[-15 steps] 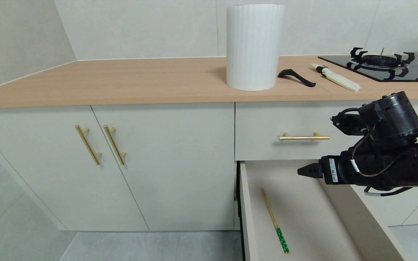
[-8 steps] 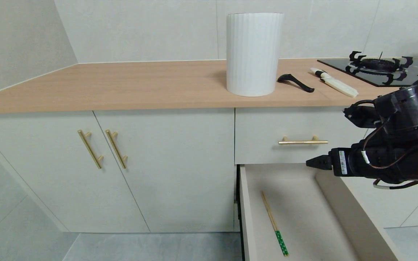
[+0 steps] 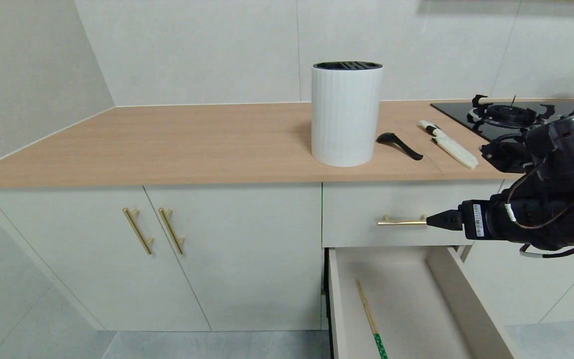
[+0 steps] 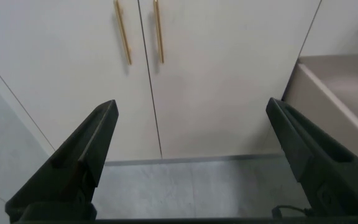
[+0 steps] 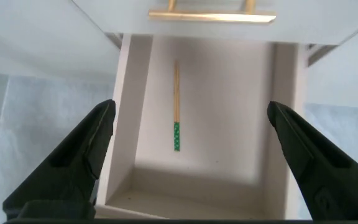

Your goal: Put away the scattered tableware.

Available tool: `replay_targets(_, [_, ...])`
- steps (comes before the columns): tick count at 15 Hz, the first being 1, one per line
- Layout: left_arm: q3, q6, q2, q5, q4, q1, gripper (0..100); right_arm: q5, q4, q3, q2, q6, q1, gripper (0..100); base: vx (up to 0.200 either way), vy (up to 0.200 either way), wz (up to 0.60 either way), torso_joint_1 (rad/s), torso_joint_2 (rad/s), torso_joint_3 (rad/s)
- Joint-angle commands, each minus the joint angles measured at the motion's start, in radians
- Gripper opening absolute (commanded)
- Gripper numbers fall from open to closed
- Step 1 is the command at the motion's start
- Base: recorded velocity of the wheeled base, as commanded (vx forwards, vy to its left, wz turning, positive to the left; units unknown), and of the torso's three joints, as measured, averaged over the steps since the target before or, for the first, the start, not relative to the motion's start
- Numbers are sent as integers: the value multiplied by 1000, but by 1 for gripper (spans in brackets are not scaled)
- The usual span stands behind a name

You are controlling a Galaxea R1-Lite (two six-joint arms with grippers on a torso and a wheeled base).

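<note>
A pair of chopsticks (image 3: 369, 319) with green ends lies inside the open lower drawer (image 3: 337, 299); the right wrist view shows the chopsticks (image 5: 176, 109) on the drawer floor (image 5: 229, 124). On the counter, a black spoon (image 3: 399, 144) and a white-bladed knife (image 3: 449, 144) lie right of a white ribbed holder (image 3: 346, 114). My right gripper (image 3: 435, 220) (image 5: 190, 118) hangs open and empty above the drawer, level with the upper drawer's handle. My left gripper (image 4: 191, 109) is open and empty, low in front of the cabinet doors.
A gas hob (image 3: 506, 114) sits at the counter's far right. The shut upper drawer has a gold handle (image 3: 401, 221). Two cabinet doors with gold handles (image 3: 137, 237) stand to the left. The open drawer sticks out into the floor space.
The head camera has risen, shifting the whole view down. My right gripper has risen from over the drawer to the height of the upper drawer's handle. The chopsticks stay put.
</note>
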Motion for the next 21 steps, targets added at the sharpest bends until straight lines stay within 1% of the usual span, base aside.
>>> replay_targets(1, [0, 0, 1, -1, 0, 0, 100, 0, 0, 1, 3, 0, 0, 100, 0, 0, 0, 173, -452, -290])
replay_targets(12, [0, 0, 1, -1, 0, 0, 100, 0, 0, 4, 21, -8, 2, 100, 0, 0, 0, 204, -483, -282])
replay_targets(15, [0, 0, 1, -1, 0, 0, 100, -9, -1, 2, 38, -9, 2, 100, 0, 0, 0, 74, -165, -93])
replay_targets(16, [0, 0, 1, -1, 0, 0, 100, -44, -15, -1, 55, -23, 2, 100, 0, 0, 0, 0, 0, 0])
replay_targets(17, [0, 0, 1, -1, 0, 0, 100, -56, -37, -5, 72, -32, -1, 100, 0, 0, 0, 0, 0, 0])
replay_targets(18, [0, 0, 1, -1, 0, 0, 100, -81, -126, -18, 116, -81, -41, 100, 0, 0, 0, 0, 0, 0])
replay_targets(19, [0, 0, 1, -1, 0, 0, 100, -78, -231, -27, 153, -155, -80, 100, 0, 0, 0, 0, 0, 0])
replay_targets(20, [0, 0, 1, 1, 0, 0, 100, -49, -324, -50, 204, -201, -118, 100, 0, 0, 0, 0, 0, 0])
replay_targets(21, [0, 0, 1, -1, 0, 0, 100, -13, -366, -94, 253, -228, -141, 100, 0, 0, 0, 0, 0, 0])
